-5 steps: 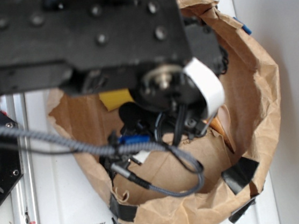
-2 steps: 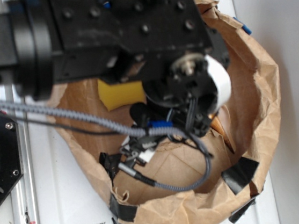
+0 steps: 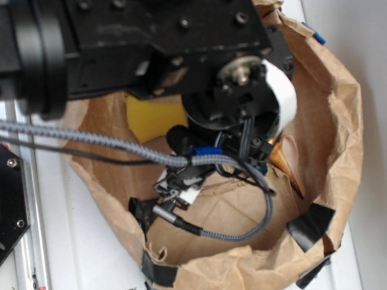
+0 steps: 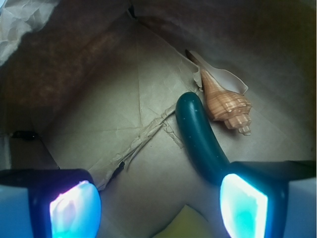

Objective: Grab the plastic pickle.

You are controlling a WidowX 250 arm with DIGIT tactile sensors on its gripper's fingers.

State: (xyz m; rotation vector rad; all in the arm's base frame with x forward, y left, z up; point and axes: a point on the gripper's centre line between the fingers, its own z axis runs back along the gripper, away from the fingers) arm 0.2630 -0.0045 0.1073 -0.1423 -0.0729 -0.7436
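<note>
Jaws spread wide at the wrist view's lower edge; the glossy teal-green plastic pickle (image 4: 200, 136) runs under the right pad (image 4: 243, 207), uncentred. Closing risks nudging it against the tan seashell (image 4: 224, 101).

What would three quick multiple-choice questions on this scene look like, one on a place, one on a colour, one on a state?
1. The seashell lies:
A. against the pickle's far end
B. between the fingers
C. outside the bag

2. The plastic pickle is:
A. yellow
B. dark teal-green
C. red

3. The gripper is:
A. shut on the shell
B. shut on nothing
C. open

Key: 1 A, the shell touches the pickle's tip. 2 B, its glossy teal skin shows. 3 C, the fingers stand wide apart, the pickle's near end beside one of them.
</note>
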